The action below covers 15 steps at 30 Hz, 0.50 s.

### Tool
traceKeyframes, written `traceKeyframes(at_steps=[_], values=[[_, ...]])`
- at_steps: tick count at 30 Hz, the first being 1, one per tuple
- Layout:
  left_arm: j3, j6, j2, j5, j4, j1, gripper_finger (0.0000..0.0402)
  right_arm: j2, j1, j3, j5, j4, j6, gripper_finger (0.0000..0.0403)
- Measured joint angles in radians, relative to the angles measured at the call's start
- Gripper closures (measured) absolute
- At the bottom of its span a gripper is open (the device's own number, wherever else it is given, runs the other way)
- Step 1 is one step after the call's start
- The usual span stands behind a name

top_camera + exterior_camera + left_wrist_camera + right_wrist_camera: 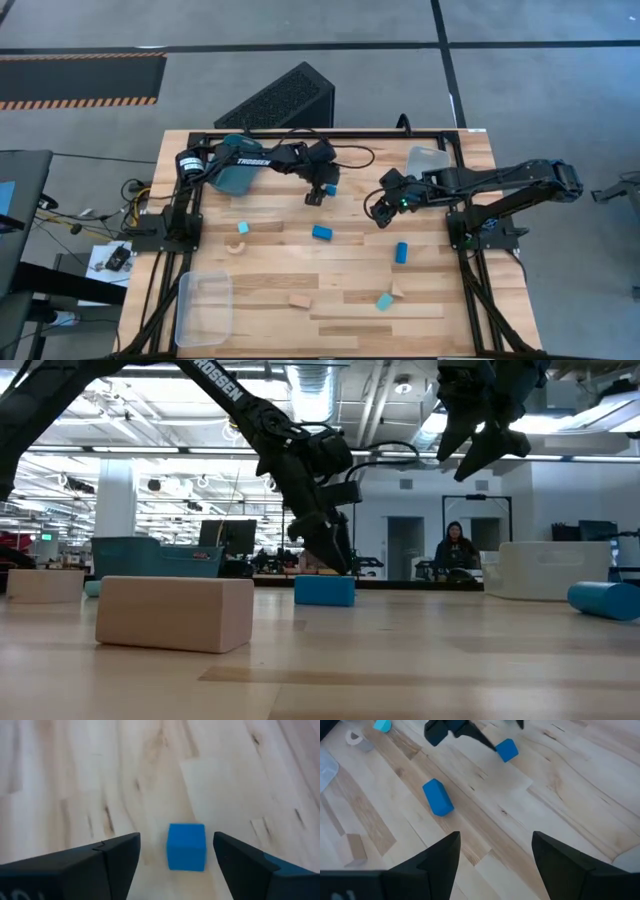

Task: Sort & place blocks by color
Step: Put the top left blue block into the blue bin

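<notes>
My left gripper [320, 192] [176, 867] is open and low over the far middle of the table. Its fingers stand on either side of a small dark blue cube [186, 846] [330, 187] with a gap on each side. The cube rests flat on the wood. My right gripper [382, 212] [480, 435] is open and raised above the table, right of the cube. Below and ahead of it lies a dark blue block [438, 797] [322, 233]. Other blocks lie loose: a cyan cube [243, 228], a tan arch [237, 246], a blue bar [401, 252], a tan block [299, 299], a cyan block [384, 301].
A teal bin [235, 178] sits under the left arm at the far left. One clear bin [428, 160] stands at the far right and another [205, 308] at the near left corner. A tan wedge [397, 290] lies by the cyan block. A person [455, 550] sits in the room beyond.
</notes>
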Motion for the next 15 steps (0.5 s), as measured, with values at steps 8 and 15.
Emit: traceKeyframes(at_steps=[8,15], values=[[-0.001,-0.082,0.001,-0.07,0.088,0.026,0.0205,0.0,0.0,0.0,-0.01,0.0,0.007,0.0132],[-0.002,0.003,0.017,-0.125,0.072,0.0,0.0223,0.0,0.001,0.0,-0.01,0.002,0.02,0.0132]])
